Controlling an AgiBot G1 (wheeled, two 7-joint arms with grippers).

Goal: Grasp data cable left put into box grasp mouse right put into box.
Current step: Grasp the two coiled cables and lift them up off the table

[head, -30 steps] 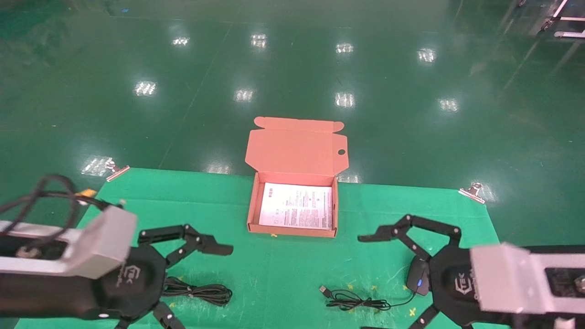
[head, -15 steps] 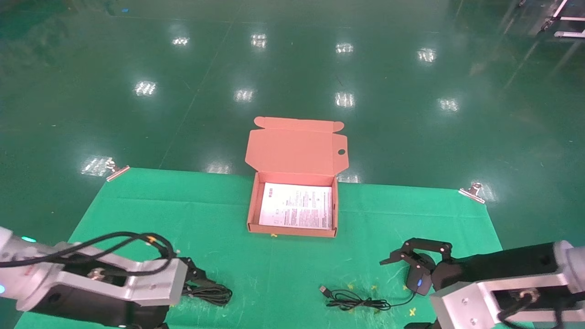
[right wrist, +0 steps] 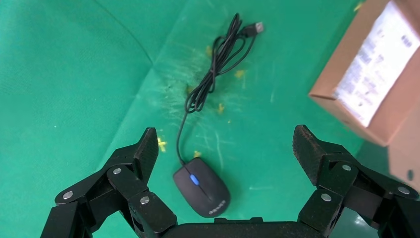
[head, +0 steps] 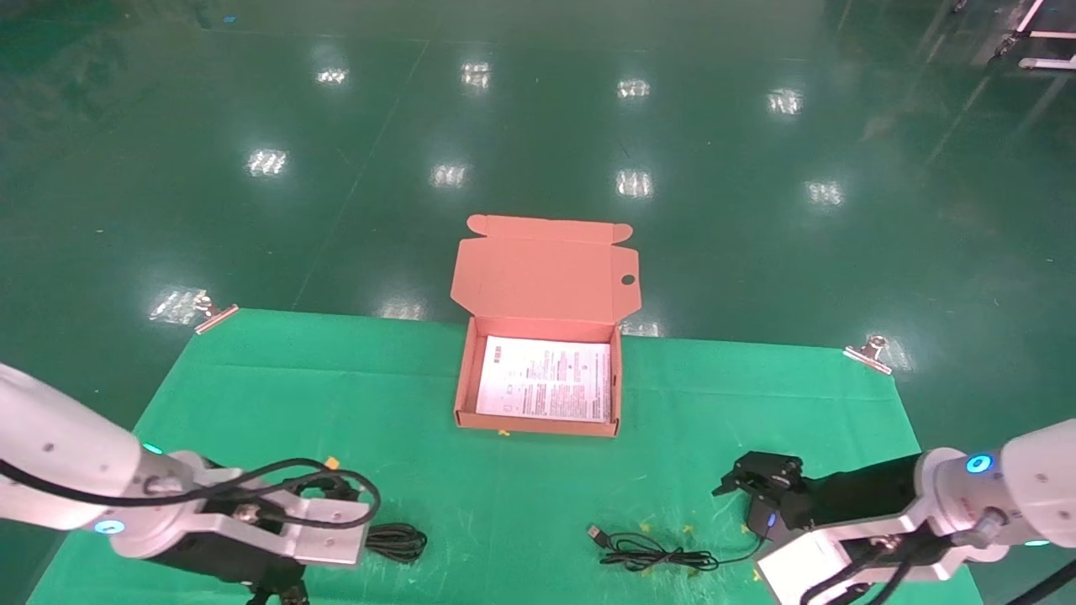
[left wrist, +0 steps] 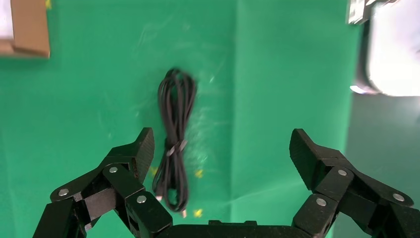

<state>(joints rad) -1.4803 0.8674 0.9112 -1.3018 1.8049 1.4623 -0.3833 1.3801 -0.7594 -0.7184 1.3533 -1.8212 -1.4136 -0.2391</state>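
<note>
In the head view you see the box (head: 538, 382) open to receive items, cable (head: 395, 541) near-left and mouse (head: 767, 514) near-right of it; each wrist view shows the left gripper (left wrist: 223, 148) and right gripper (right wrist: 225, 148) spread wide above its target.

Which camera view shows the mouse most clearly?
The right wrist view: the mouse lies whole, blue mark up, between the open right gripper fingers. In the head view the arm hides most of the mouse. The left wrist view misses it.
</note>
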